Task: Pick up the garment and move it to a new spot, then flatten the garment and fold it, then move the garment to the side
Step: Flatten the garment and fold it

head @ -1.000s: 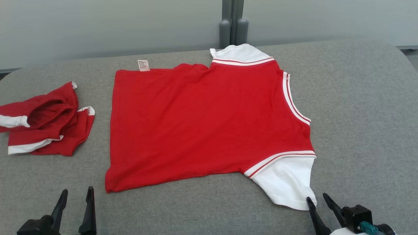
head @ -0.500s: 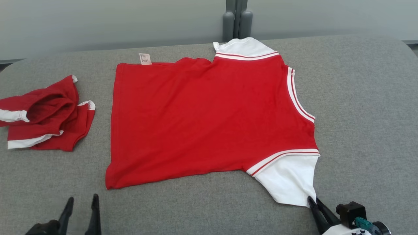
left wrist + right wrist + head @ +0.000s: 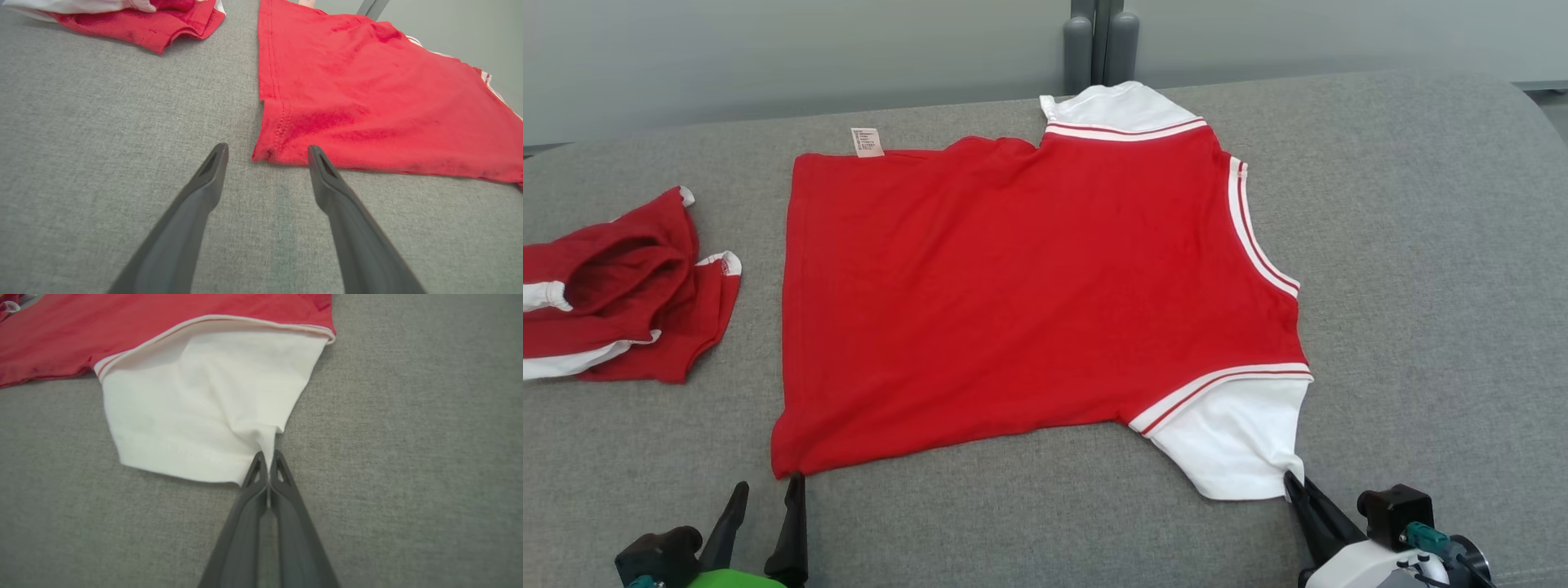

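garment (image 3: 1029, 286) on table (image 3: 1421, 286), crumpled pile (image 3: 621, 294) at left; left claw (image 3: 768, 483) before hem corner (image 3: 786, 461), right claw (image 3: 1294, 487) at sleeve (image 3: 1233, 441)

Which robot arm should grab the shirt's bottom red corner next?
Probably left: the left gripper is open at the corner of the shirt. The right gripper pinches the white sleeve.

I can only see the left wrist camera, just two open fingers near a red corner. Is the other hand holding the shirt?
Observer: Yes. The right gripper is pinched shut on a corner of the near sleeve, which is white.
Operator: Is that sleeve up in the air?
Observer: No. It rests on the grey table, puckered toward the fingertips.
Operator: Where's the other sleeve?
Observer: The far sleeve, also white, lies at the table's back edge.
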`<state>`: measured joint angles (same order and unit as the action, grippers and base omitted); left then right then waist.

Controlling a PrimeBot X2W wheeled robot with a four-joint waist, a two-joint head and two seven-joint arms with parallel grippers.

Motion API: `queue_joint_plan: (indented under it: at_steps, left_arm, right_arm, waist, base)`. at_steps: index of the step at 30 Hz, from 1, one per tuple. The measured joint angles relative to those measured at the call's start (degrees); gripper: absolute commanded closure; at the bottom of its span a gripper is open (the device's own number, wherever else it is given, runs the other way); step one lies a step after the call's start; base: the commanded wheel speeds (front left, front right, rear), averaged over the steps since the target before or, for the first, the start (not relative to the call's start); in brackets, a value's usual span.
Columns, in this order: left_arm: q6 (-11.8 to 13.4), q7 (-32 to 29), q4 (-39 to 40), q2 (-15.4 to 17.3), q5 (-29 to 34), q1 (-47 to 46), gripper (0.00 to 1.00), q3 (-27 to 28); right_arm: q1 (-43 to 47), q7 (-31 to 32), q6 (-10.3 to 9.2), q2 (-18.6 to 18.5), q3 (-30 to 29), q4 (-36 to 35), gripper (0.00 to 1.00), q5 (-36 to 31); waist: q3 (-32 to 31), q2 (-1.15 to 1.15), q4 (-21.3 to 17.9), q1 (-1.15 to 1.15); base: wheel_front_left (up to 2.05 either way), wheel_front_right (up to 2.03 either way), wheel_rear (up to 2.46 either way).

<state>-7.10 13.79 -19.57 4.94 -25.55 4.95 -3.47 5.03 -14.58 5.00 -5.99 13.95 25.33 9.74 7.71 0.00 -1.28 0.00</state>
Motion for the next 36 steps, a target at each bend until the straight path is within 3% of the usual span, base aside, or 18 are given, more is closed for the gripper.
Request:
queue_joint_plan:
  at_steps: [14,16,19,21,27,36]
  left_arm:
    - [-0.03,-2.93,-4.21,0.54,-5.46,-6.01,0.0,-2.14]
    - [-0.04,-3.23,-4.72,0.57,-5.95,-6.53,0.4,-3.05]
    - [-0.04,-3.24,-5.68,0.69,-6.64,-6.77,0.71,-4.03]
    - [-0.04,-3.25,-6.09,1.01,-7.23,-6.77,1.0,-4.27]
    - [-0.04,-4.42,-6.45,1.68,-9.9,-6.81,1.0,-6.09]
    - [-0.23,-9.61,-0.98,3.69,-17.36,-6.76,1.0,-7.58]
  right_arm:
    - [-2.42,0.0,0.58,-0.07,-0.66,-0.16,1.0,-0.02]
    - [-2.56,-0.01,0.99,-0.11,-0.8,-0.2,1.0,-0.02]
    - [-2.77,-0.01,1.0,-0.12,-0.93,-0.21,1.0,-0.03]
    - [-2.8,-0.01,1.02,-0.14,-1.03,-0.24,1.0,-0.03]
    - [-2.84,0.0,1.08,-0.01,-3.0,-1.59,1.0,1.86]
    - [-0.45,0.01,2.14,0.81,-2.99,-8.08,1.0,16.62]
  waist:
    - [2.5,0.0,-2.04,0.0]
    - [2.88,0.0,-2.15,0.0]
    - [3.11,0.0,-2.21,0.0]
    - [3.18,0.0,-2.17,0.0]
    - [2.98,0.0,-1.77,0.0]
    - [3.13,0.0,-0.92,0.0]
  base:
    - [0.0,0.0,0.0]
    - [0.0,0.0,0.0]
    - [0.0,0.0,0.0]
    - [0.0,0.0,0.0]
    - [0.0,0.0,0.0]
    - [0.0,0.0,0.0]
